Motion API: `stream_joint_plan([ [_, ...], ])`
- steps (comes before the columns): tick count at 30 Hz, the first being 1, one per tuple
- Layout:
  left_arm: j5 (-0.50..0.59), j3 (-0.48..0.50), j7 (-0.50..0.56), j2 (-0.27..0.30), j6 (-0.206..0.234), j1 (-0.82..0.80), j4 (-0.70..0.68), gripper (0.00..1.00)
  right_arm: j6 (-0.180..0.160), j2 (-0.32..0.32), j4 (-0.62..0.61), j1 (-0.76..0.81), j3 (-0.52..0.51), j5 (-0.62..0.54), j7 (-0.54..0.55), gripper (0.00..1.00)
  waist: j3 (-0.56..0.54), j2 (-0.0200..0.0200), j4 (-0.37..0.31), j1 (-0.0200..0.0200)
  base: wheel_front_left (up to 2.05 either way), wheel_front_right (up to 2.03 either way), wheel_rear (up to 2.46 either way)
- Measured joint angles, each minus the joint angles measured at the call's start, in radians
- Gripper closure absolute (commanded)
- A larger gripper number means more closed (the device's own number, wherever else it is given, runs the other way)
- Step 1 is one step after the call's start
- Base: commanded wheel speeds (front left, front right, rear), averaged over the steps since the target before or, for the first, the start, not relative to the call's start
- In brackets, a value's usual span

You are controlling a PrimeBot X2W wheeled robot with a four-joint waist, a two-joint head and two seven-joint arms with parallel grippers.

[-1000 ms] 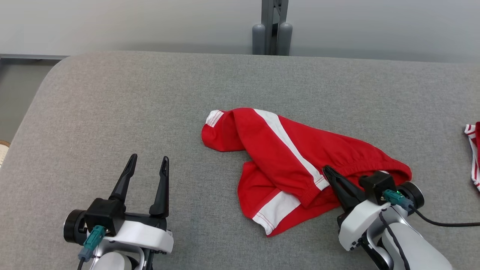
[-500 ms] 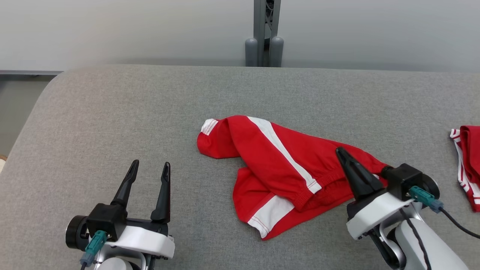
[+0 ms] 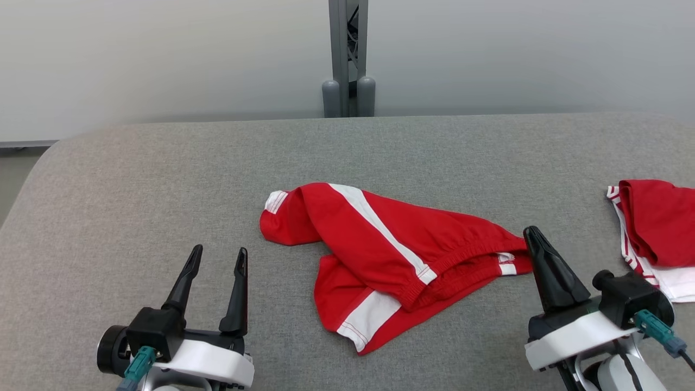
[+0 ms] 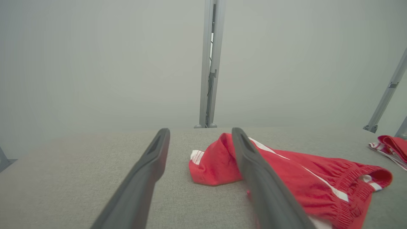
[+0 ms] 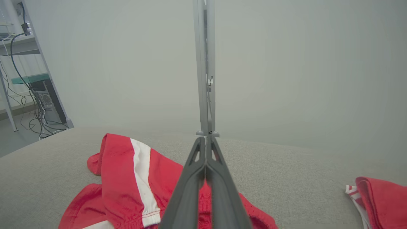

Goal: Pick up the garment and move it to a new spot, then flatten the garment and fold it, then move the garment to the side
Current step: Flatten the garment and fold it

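Observation:
The garment point(image 3: 380, 244), red shorts with white side stripes, lies crumpled in the middle of the grey table point(image 3: 163, 179). Its elastic waistband points to the right. My right gripper point(image 3: 531, 233) is shut with nothing between its fingers, just right of the waistband's end. In the right wrist view the shut right gripper point(image 5: 206, 140) rises over the garment point(image 5: 117, 168). My left gripper point(image 3: 217, 252) stands open at the lower left, apart from the cloth. In the left wrist view the left gripper point(image 4: 198, 132) frames a leg of the garment point(image 4: 302, 171).
A second red and white cloth point(image 3: 657, 228) lies at the table's right edge, also seen as the same cloth point(image 5: 378, 197) in the right wrist view. A grey metal post point(image 3: 347, 60) stands behind the table's far edge. The table's rounded left corner is at the far side.
The head camera has moved, shifting the whole picture. My right gripper, still shut, has come off the waistband and now stands to its right. The left gripper has kept its pose.

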Motion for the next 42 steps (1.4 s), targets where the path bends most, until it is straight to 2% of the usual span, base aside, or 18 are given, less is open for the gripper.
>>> stream_joint_plan([
  [1,0.0,0.0,0.0,0.0,0.0,0.001,0.0,0.0,0.0,0.003,0.001,0.01,-0.002,0.001,0.0,0.67,-0.002,0.0,-0.003,0.0,0.0,0.0,0.0],
  [2,0.0,-0.002,0.0,0.0,0.0,0.001,-0.001,0.0,0.0,0.006,0.005,0.017,0.001,0.003,0.0,0.0,-0.004,0.0,-0.006,0.0,0.0,0.0,0.0],
  [18,0.001,0.0,0.0,0.0,-0.006,0.005,0.006,0.0,0.0,-0.004,0.04,0.021,0.038,-0.009,0.0,0.0,-0.003,0.0,0.006,-0.0001,0.0,0.0,0.0],
  [23,0.001,-0.004,0.0,0.0,-0.006,0.005,0.006,0.0,0.0,-0.042,0.107,0.003,0.109,-0.076,0.0,0.0,0.013,0.0,0.013,0.0,0.0,0.0,0.0],
  [32,0.0,-0.022,0.0,0.0,-0.006,-0.025,0.009,0.0,0.0,-0.087,0.249,-0.124,0.267,-0.19,0.0,0.0,0.073,0.0,0.036,0.0,0.0,0.0,0.0],
  [37,-0.008,-0.036,0.0,0.0,-0.006,-0.046,0.01,0.0,0.0,-0.098,0.329,-0.184,0.318,-0.226,0.0,0.0,0.105,0.0,0.061,0.0,0.0,0.0,0.0],
  [42,-0.01,-0.037,0.0,0.0,-0.005,-0.055,0.011,0.0,0.0,-0.098,0.354,-0.213,0.335,-0.238,0.0,0.0,0.13,0.0,0.083,-0.0001,0.0,0.0,0.0],
])
